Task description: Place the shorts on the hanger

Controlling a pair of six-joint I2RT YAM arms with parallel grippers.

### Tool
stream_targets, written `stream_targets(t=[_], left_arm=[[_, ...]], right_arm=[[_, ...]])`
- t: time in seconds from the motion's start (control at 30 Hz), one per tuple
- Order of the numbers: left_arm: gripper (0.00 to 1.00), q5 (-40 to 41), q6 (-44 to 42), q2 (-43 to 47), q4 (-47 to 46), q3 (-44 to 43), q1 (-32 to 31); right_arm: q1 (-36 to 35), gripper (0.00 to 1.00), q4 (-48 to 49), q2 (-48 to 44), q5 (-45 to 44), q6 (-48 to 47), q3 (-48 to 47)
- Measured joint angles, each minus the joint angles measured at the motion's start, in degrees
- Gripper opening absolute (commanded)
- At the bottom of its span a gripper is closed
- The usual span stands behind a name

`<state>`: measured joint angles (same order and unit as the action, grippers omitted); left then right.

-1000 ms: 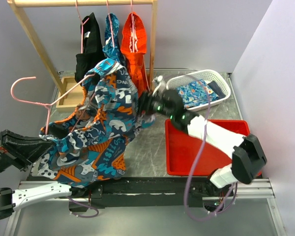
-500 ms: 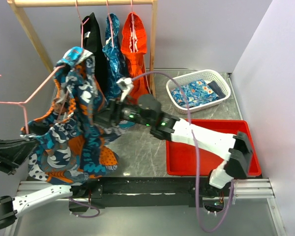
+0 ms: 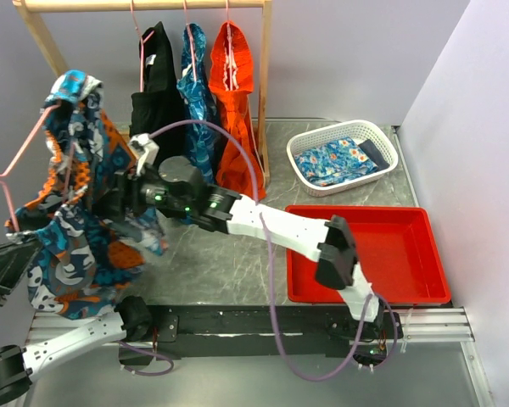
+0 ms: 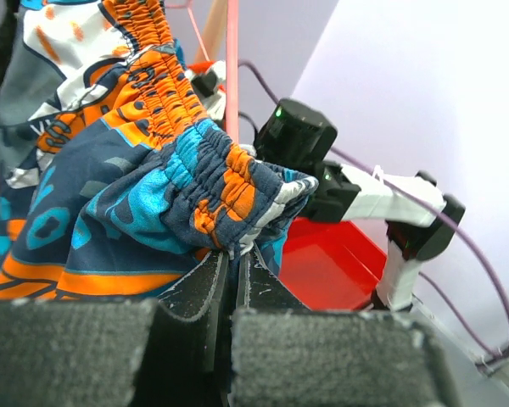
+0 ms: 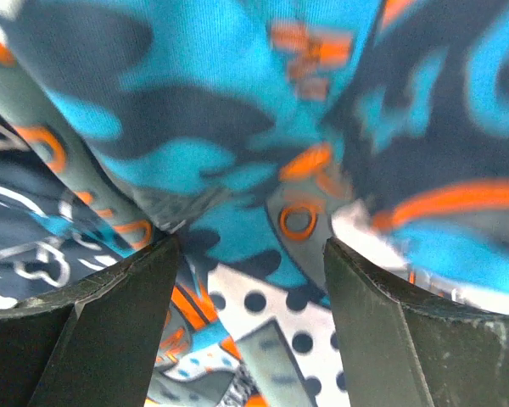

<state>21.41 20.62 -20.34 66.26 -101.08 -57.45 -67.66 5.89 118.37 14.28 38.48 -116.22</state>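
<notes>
Steel tabletop (image 3: pixel 237 259), shorts (image 5: pixel 263 161) between right claw (image 5: pixel 248 244) fingers (image 5: pixel 110 322)

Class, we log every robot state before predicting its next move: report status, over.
Left gripper shut on the shorts. Right gripper open against the cloth. Shorts draped over the hanger, rack close behind.

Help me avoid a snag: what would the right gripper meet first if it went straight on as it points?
The shorts: their printed cloth fills the right wrist view just beyond the open right gripper, though depth is unclear.

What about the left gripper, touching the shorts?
Touching. The left wrist view shows the left gripper shut, with the waistband of the shorts pinched between its fingertips.
</notes>
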Motion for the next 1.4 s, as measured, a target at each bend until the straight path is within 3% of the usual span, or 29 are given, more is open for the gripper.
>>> stream_targets(t=[0.17,0.5,0.73,1.0,1.23,1.4], left_arm=[[0.01,1.49,-0.24,0.0,0.87,-2.27,1.16],[0.01,4.48,-1.73,0.0,0.63,-3.41,3.85],[0.01,11.13,-2.93,0.0,-0.72,-0.04,4.76],[0.01,19.63,-3.32,-1.51,-1.46,7.63,4.98],[0.01,27.47,-1.29,-8.94,-0.28,11.82,4.7],[0.01,32.87,2.45,-16.22,2.45,15.74,-0.48]], right_arm=[[-0.94,0.76,-2.36,5.7,0.2,0.52,-6.67],[-1.49,0.76,-4.9,7.91,-0.52,1.07,-8.37],[-1.49,0.77,-7.8,7.69,-6.45,0.17,-8.07],[-1.49,0.78,-12.02,-1.73,-17.9,-2.38,7.91],[-1.49,0.78,-12.85,-13.07,-22.43,-2.82,17.4],[-1.49,0.79,-12.52,-21.18,-23.89,-2.91,23.28]])
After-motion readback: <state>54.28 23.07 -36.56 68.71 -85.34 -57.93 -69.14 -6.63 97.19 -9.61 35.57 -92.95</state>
